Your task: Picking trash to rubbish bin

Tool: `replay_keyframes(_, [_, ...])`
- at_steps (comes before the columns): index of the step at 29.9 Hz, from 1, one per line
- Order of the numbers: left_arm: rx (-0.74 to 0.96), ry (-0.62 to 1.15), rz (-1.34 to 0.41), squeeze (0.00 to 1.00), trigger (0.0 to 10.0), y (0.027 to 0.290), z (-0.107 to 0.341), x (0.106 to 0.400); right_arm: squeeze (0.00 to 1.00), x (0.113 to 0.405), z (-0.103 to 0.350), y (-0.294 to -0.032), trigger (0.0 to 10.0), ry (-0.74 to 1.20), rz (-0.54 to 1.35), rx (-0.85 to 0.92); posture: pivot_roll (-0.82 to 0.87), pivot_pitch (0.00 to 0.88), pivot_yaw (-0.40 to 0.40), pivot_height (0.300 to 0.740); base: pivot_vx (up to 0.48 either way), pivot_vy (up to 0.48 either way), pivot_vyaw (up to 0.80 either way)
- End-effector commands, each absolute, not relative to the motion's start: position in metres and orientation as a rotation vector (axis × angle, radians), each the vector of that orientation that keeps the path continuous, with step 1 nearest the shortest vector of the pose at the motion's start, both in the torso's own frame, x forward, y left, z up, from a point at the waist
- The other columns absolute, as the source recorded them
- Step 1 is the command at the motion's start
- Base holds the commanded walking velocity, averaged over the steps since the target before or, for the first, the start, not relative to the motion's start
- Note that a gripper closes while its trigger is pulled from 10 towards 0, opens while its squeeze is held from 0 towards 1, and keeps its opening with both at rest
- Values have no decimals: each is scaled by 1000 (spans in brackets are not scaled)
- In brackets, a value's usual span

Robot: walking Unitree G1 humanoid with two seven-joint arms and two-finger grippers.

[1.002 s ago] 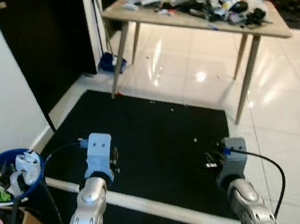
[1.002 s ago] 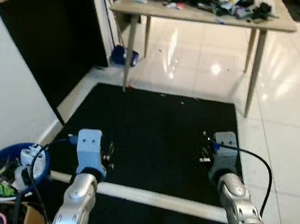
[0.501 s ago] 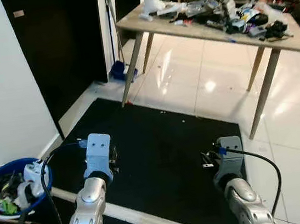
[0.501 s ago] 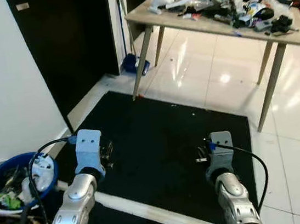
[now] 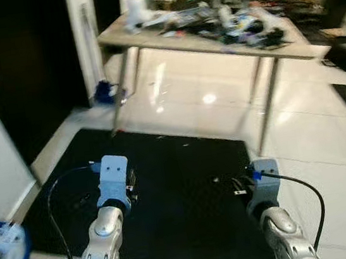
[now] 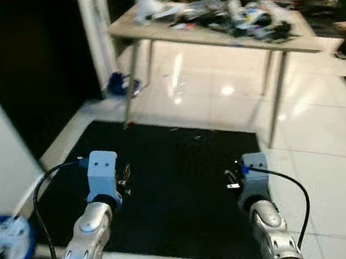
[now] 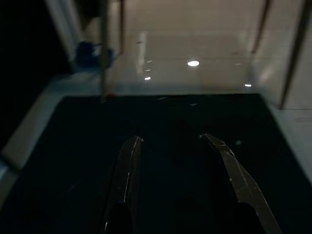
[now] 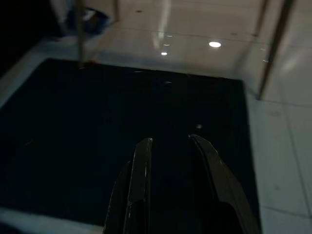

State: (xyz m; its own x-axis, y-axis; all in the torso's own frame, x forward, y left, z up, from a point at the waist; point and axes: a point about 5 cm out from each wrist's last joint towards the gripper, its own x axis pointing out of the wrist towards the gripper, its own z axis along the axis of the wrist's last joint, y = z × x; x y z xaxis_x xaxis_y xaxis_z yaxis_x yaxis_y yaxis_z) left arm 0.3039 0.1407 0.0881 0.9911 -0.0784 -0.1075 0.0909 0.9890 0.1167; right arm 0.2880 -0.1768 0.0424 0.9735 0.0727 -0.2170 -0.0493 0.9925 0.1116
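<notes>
At the far left of the head views the blue rubbish bin (image 6: 4, 254) sat low by the white wall, already holding crumpled white scraps (image 6: 9, 233) that looked light and soft, the sort of trash that would crush easily and could be pinched anywhere along a fold. Next came the left gripper (image 7: 178, 183), hovering empty over the black mat (image 5: 180, 186) with its two black fingers set moderately apart. On the mat between the arms only a few pale specks (image 5: 216, 179) could be made out, too small to tell what they were; if they were trash, they would likely be flimsy and best taken flat against the mat. The right gripper (image 8: 170, 183) hung over the mat's right side, also empty, its fingers narrower but not closed. Beyond the mat lay glossy white tile floor (image 5: 219, 91), then a wooden bench (image 5: 212, 41) on slanted legs, crowded with blurred clutter (image 5: 235, 19) that probably included rigid, heavier pieces needing a firmer grip.
</notes>
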Motion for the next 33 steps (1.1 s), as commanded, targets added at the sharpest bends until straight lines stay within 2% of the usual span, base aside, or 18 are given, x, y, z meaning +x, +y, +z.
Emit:
replay_keyframes(1, [129,115,-85,0,10000,142,85,302,0,285,38,-175,10000,238,60,118,-17,36,-87,740,277,0,0])
replay_keyframes(33, [123,100,-88,0,10000,138,89,307,0,292,41,-170,10000,232,79,104,-12,53,-95,740,280,0,0])
